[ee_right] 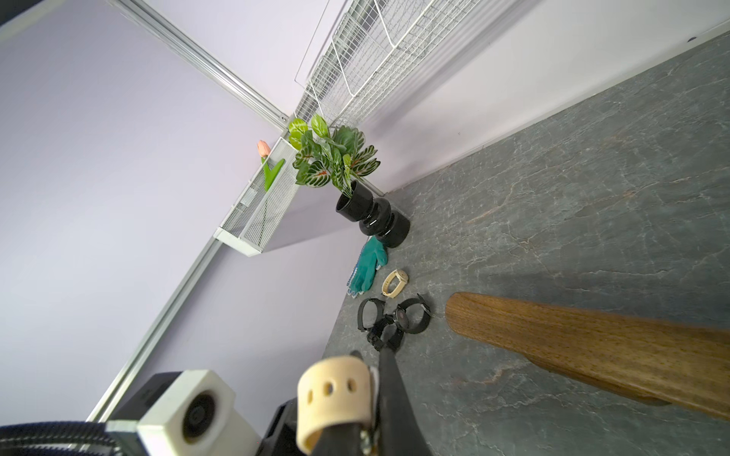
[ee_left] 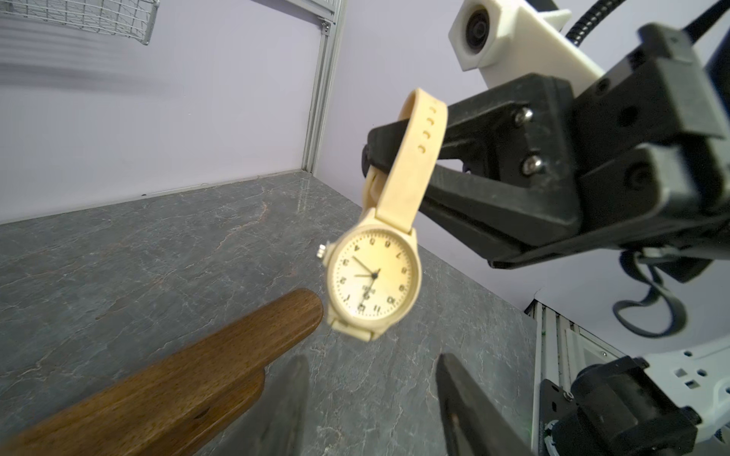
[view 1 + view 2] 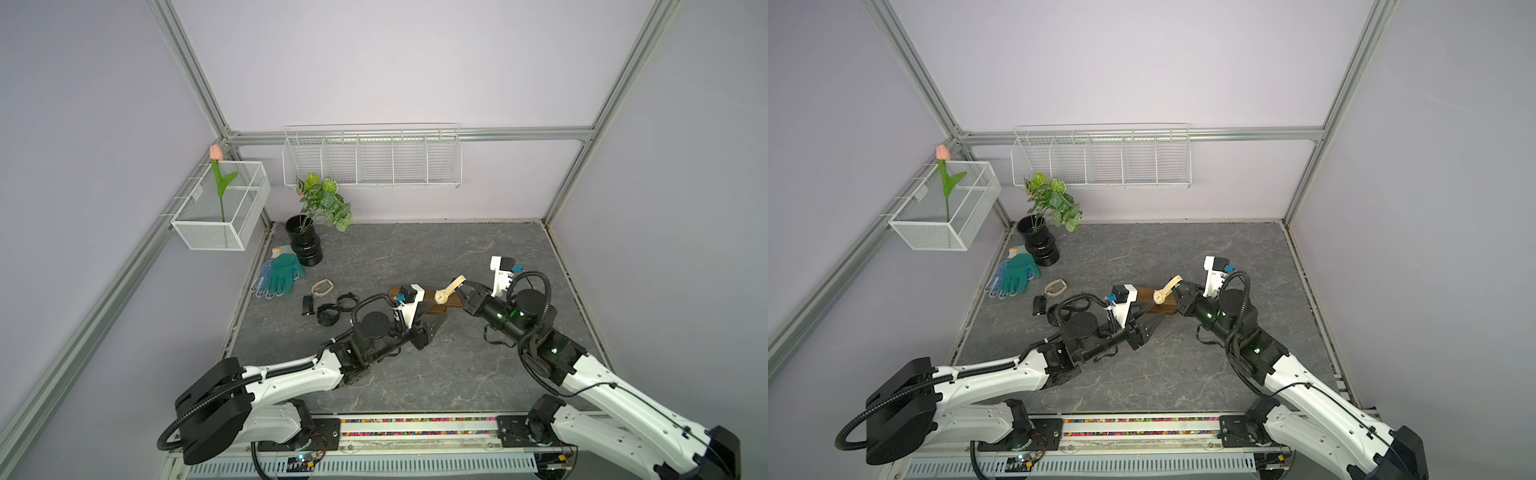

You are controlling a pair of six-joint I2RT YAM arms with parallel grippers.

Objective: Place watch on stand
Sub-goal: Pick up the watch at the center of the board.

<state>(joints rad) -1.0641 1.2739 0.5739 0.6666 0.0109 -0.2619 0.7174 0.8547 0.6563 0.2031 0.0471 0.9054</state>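
Watch (image 2: 373,282): cream case and strap, carried by the right gripper (image 2: 369,158), whose jaws are pinched narrow on the strap loop. The dial hangs below the grip, tilted, facing the left wrist cam. Ref. landmark for all posns: the stand (image 2: 197,363), a brown wooden bar w/ rounded ends sitting on the grey table (image 3: 415,374). Watch posn: in the air, just off the stand's end on the right-arm side, clear of the table. The left wrist view shows a thin gap btwn case and bar end, so the strap is not around the bar. In both top views the watch (image 3: 441,296) (image 3: 1158,296) overlaps that same end of the stand. Left gripper (image 2: 371,395): fingers set apart at approx. mid width, nothing btwn them but bare table. It is up in the air on the robot-base side of the stand, roughly level with the hanging watch. One finger shows close beside the stand in the left wrist view; contact there cannot be told. Off the stand's opposite end, lying on the table: a bunch of black watches (image 3: 328,313) and a second cream watch (image 3: 322,287) just past them. Farther out the same way, well apart from the stand: a green glove (image 3: 284,272) and a black vase (image 3: 305,245) w/ a leafy plant.
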